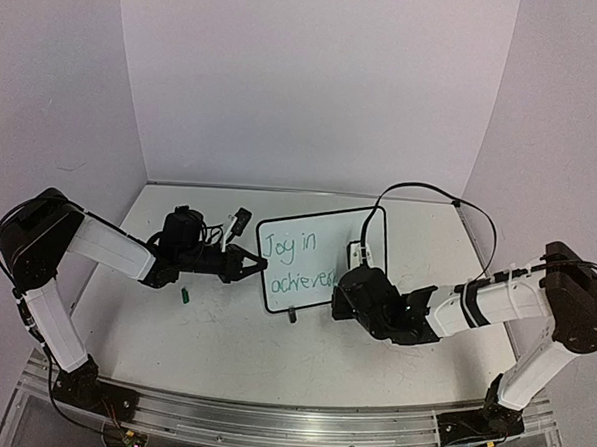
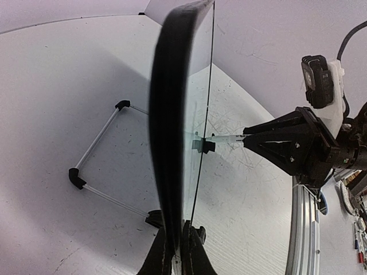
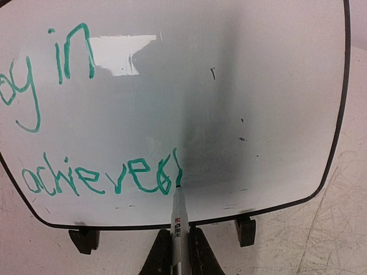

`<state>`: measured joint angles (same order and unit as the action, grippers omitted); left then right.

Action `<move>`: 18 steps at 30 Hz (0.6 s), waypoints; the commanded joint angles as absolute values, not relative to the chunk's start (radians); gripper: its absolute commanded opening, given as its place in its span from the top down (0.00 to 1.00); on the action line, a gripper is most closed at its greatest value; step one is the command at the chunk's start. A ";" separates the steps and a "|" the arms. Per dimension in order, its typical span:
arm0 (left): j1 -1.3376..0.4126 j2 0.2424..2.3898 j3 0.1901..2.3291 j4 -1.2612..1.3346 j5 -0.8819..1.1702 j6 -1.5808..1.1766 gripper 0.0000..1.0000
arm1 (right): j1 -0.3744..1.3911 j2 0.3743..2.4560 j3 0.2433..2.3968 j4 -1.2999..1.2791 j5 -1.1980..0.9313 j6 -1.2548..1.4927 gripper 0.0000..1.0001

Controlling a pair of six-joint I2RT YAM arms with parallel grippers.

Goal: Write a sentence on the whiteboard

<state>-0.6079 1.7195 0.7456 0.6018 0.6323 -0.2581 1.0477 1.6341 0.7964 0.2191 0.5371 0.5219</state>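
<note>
The whiteboard (image 1: 323, 235) stands tilted in the middle of the table, and my left gripper (image 1: 253, 267) is shut on its left edge. In the left wrist view I see the board edge-on (image 2: 172, 114), pinched between the left gripper (image 2: 175, 226) jaws. The sentence (image 3: 97, 175) is in green letters on two lines, "Joy in" above "achieve" and a few more strokes. My right gripper (image 3: 179, 229) is shut on a white marker (image 3: 180, 212). The marker's tip touches the board at the end of the lower line. The right gripper (image 1: 343, 286) is at the board's lower right.
A small green cap (image 1: 186, 296) lies on the table left of the board. A wire stand (image 2: 97, 154) with black corners lies behind the board. Two black clip feet (image 3: 245, 230) hold the board's lower edge. A metal rail (image 1: 288, 423) runs along the near table edge.
</note>
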 commanded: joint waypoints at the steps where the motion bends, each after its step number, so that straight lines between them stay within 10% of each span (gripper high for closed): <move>1: -0.611 1.702 0.770 0.582 0.607 -0.215 1.00 | 1.029 1.598 0.842 0.238 0.573 0.490 1.00; 18: -0.612 1.704 0.773 0.580 0.609 -0.215 1.00 | 1.018 1.586 0.854 0.238 0.589 0.476 1.00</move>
<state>-0.6079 1.7195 0.7456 0.6018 0.6327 -0.2581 1.0321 1.6173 0.8253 0.2171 0.5451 0.4811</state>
